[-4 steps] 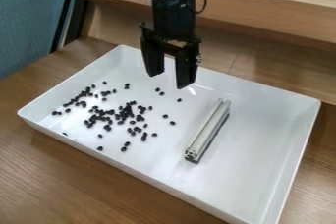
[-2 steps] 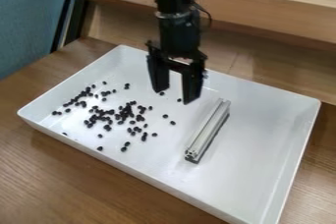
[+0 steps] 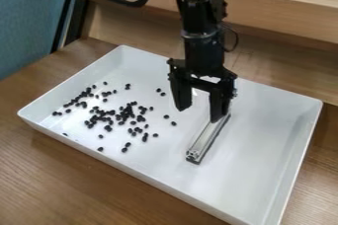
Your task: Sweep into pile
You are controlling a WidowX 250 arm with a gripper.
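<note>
One gripper (image 3: pixel 200 115), bar (image 3: pixel 206 142) well inside tray rim (image 3: pixel 132 168)

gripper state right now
Gripper: open, its two fingers spread apart and holding nothing, above the tray near the metal bar.

A brown wooden table (image 3: pixel 59 179) with streaky grain is carrying a shallow white tray (image 3: pixel 264 145). The rectangular tray is lying flat, slantwise across the view, its low walls sloping outward and its corners curving gently.
</note>
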